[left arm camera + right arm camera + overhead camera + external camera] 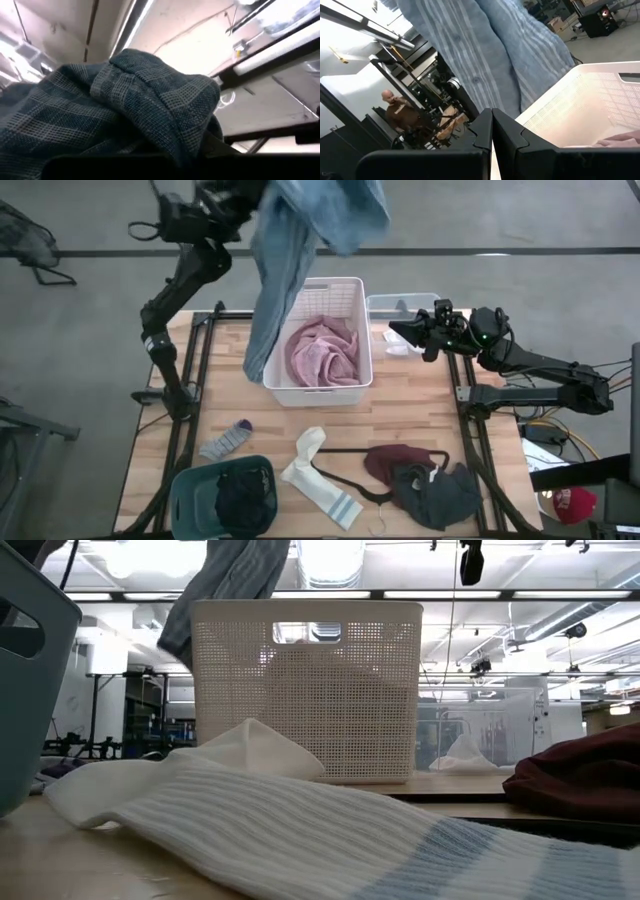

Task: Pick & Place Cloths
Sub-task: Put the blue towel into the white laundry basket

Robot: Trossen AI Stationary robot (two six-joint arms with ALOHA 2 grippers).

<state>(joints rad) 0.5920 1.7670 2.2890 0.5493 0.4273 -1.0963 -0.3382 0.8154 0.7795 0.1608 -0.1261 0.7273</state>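
Blue-grey cloth (300, 240) bears no writing.

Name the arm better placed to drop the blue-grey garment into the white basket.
Left. Its claw holds the blue-grey garment high, draping past the white basket rim. The right claw, shut and empty, waits beside the basket.

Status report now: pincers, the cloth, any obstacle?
Left pincer raised, shut on blue-grey cloth hanging over white basket. Right pincer shut, waiting beside basket. Pink cloth already inside. No obstacle seen.
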